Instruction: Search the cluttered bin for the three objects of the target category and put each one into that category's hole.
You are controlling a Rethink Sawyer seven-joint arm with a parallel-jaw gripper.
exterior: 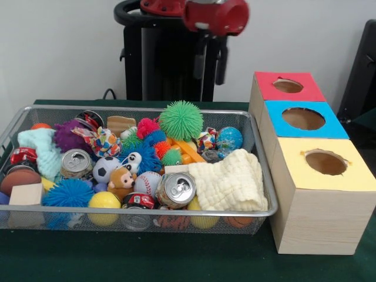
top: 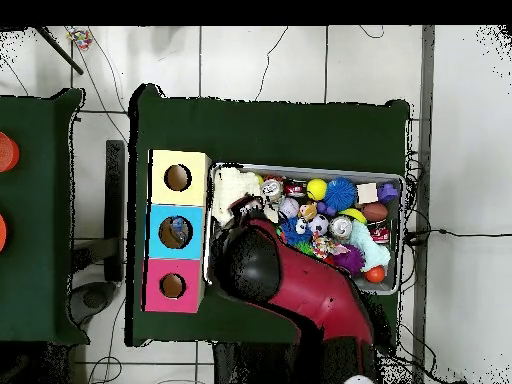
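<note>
The wire mesh bin (exterior: 147, 210) stands on the green table, full of toys; its rim also shows in the overhead view (top: 402, 240). No clear bottle shows plainly; a greyish see-through thing (exterior: 210, 155) lies by the globe ball. The red-topped hole (exterior: 288, 86) is the farthest of the box's holes and shows in the overhead view too (top: 172, 286). My gripper (exterior: 212, 61) hangs high above the bin, inside its far rim, against the black pedestal. In the overhead view the red arm (top: 300, 290) covers the bin's near left corner and hides the gripper.
Two silver cans (exterior: 175, 189) (exterior: 76, 163), a blue globe ball (exterior: 229, 138), a green spiky ball (exterior: 181, 120) and a cream cloth (exterior: 232, 182) lie in the bin. The blue-topped hole (exterior: 303, 118) and yellow-topped hole (exterior: 325, 162) lie nearer the camera.
</note>
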